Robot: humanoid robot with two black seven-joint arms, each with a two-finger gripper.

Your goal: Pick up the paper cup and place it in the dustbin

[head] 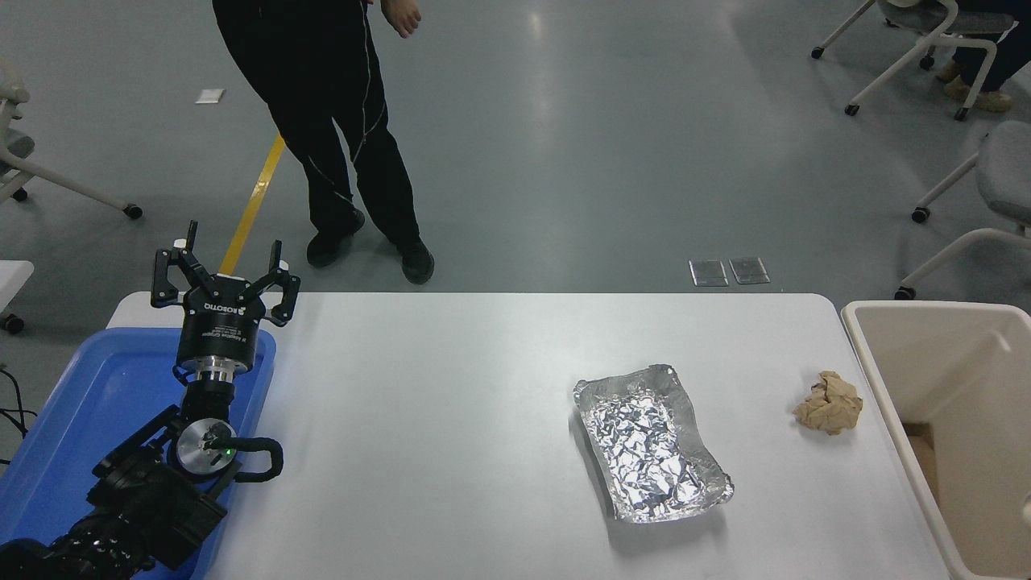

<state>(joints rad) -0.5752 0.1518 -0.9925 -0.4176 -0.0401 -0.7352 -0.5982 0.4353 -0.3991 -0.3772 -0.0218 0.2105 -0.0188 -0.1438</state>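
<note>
We are seeing one dustbin (878, 387) at right table edge: beige, rectangular, thick rounded rim, deep smooth walls, brown patch showing low inside. Paper cup not showing anywhere; we cannot tell where it is lying. One left gripper (227, 266) is resting at lower left over one blue tray (80, 403), fingers spread wide, gripping nothing. On one white table (451, 419): one crinkled foil tray (651, 441), one crumpled brown paper ball (830, 403) just beside dustbin. Farther back, one person (338, 121) is standing; three chairs (910, 32) are ringing floor.
</note>
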